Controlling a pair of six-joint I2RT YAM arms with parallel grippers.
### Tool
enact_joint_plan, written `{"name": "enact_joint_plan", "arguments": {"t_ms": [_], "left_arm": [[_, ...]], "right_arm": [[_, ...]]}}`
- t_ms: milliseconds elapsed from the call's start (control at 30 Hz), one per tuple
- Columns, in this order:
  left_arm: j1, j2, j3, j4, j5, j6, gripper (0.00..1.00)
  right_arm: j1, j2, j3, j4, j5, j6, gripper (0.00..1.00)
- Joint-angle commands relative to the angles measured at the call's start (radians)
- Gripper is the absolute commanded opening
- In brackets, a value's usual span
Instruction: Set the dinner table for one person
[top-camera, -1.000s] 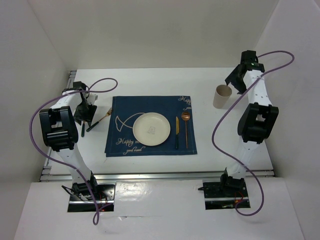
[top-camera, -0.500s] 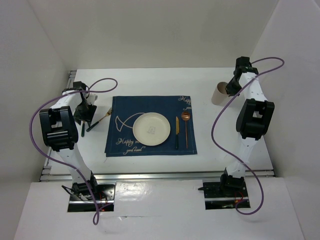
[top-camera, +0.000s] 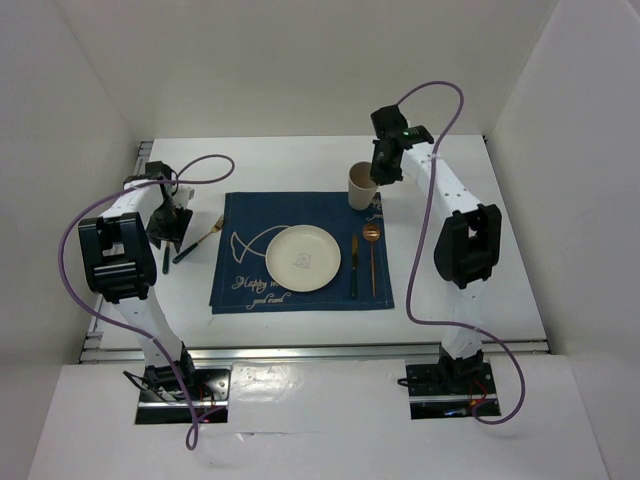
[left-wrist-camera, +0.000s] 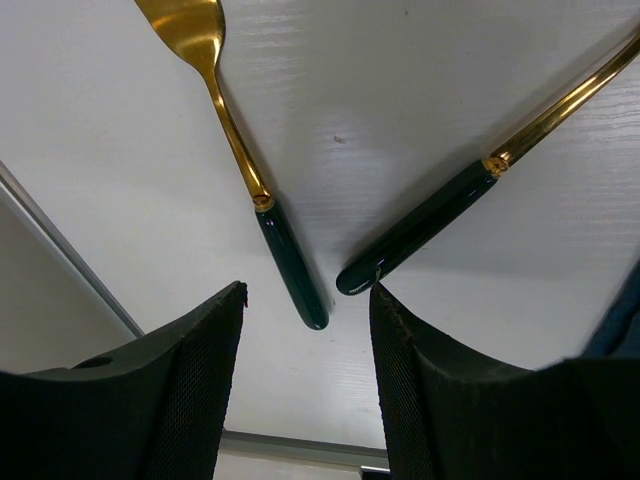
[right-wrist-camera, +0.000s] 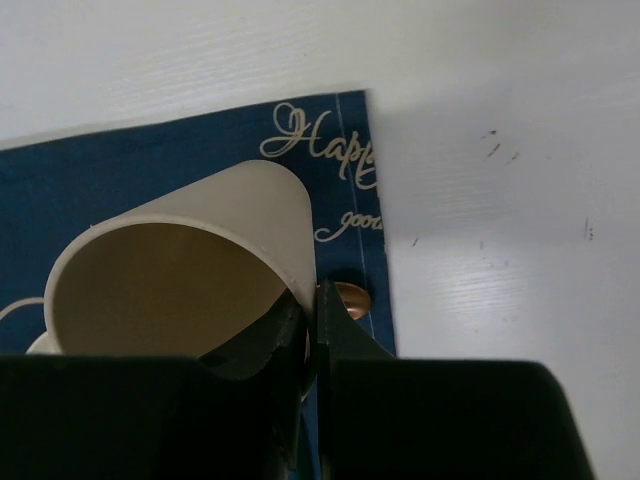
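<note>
On the white dinner table (top-camera: 440, 270) lies a navy placemat (top-camera: 300, 285) with a cream plate (top-camera: 303, 257), a knife (top-camera: 354, 268) and a copper spoon (top-camera: 372, 250). My right gripper (top-camera: 378, 178) is shut on the wall of a beige cup (top-camera: 361, 186) over the mat's far right corner. In the right wrist view one finger is inside the cup (right-wrist-camera: 180, 270) and one outside, my right gripper (right-wrist-camera: 315, 300) pinching its rim above the spoon's bowl (right-wrist-camera: 352, 298). My left gripper (left-wrist-camera: 307, 300) stands open just above a gold fork (left-wrist-camera: 215, 60) and a second dark-handled utensil (left-wrist-camera: 430, 225).
The two dark-handled utensils (top-camera: 195, 243) lie on bare table left of the mat, close to the aluminium rail (top-camera: 120, 250). White walls enclose the table at the back and on both sides. The placemat's script-printed corner (right-wrist-camera: 330, 150) shows beyond the cup.
My right gripper shut on the cup's rim and carried it left from the table's right side to the mat's far right corner. The left arm has not moved.
</note>
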Motion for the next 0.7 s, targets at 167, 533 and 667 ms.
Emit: {"name": "enact_joint_plan", "arguments": {"t_ms": [167,533,667], "left_arm": [[-0.003,-0.033,0.033,-0.019,0.005,-0.021,0.60],[-0.003,-0.033,0.024,-0.019,0.014,-0.021,0.60],[-0.003,-0.023,0.033,-0.019,0.014,-0.021,0.60]], "right_arm": [[0.046,0.127,0.195,-0.144,0.012,-0.006,0.00],[0.047,0.130,0.128,-0.112,-0.032,-0.006,0.00],[0.047,0.149,0.137,-0.103,-0.058,-0.006,0.10]]}}
